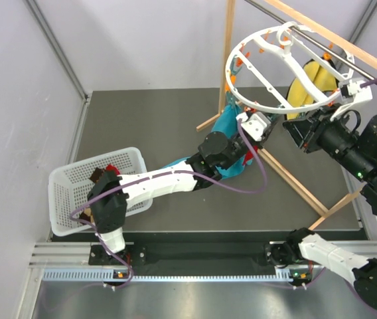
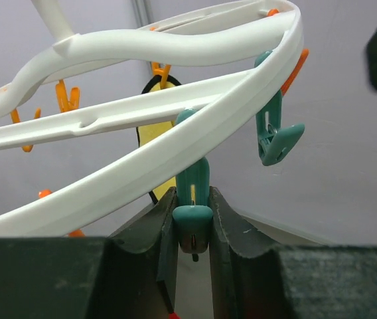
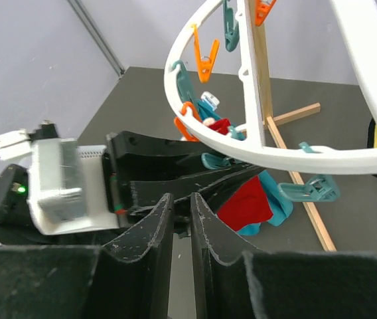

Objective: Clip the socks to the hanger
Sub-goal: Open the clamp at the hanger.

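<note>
The left gripper [image 2: 192, 207] pinches a teal clip [image 2: 193, 222] on the hanger [image 2: 175, 100] rim. A red sock [image 3: 245, 203] hangs just beneath it. The left arm stretches forward, wrist raised. The right gripper [image 3: 180, 203] is nearly closed, with nothing visible between its fingers.

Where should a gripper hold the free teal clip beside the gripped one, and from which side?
I would pinch the free teal clip at its wide lower end, coming from below: it hangs under the rim of the hanger, which blocks its top.

Left arm [image 1: 168, 181] is covering most of the socks [image 1: 111, 169] in basket [image 1: 66, 199]; hanger [image 2: 175, 100] is running off frame in the wrist views; spokes are half hiding yellow cloth [image 2: 154, 133]; right arm [image 1: 374, 153] is getting cropped.
</note>
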Motion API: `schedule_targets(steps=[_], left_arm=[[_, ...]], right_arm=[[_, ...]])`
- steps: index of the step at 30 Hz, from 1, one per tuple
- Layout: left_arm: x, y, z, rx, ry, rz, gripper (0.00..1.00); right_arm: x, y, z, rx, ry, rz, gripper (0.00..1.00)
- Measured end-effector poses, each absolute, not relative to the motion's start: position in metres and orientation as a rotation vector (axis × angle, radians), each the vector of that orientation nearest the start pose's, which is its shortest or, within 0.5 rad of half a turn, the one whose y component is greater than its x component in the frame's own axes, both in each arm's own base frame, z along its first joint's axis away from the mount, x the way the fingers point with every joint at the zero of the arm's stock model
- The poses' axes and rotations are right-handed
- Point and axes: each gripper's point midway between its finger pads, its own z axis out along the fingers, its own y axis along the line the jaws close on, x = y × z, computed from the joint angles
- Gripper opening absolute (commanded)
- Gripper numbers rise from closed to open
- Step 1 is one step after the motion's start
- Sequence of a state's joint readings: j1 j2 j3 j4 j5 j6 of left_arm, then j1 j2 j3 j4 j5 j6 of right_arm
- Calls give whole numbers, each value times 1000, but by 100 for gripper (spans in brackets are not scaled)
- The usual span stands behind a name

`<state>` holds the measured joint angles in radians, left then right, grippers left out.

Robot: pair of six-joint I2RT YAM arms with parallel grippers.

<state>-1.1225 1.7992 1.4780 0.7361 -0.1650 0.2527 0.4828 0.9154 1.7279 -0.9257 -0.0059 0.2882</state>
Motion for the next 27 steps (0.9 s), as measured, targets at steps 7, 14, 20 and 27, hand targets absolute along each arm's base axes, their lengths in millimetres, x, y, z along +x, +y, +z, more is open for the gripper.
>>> schedule_targets(steps=[7, 14, 20, 27], left_arm=[[268, -483, 430, 606, 997, -749, 28], [268, -485, 426, 607, 1006, -762, 34], [275, -495, 410, 622, 1032, -765, 34], [290, -504, 393, 625, 1065, -752, 27]], right_arm=[[203, 127, 466, -198, 1747, 598, 17], [203, 129, 465, -206, 1751, 607, 17], [202, 128, 466, -206, 1747, 608, 17], [201, 128, 466, -206, 1749, 607, 17]])
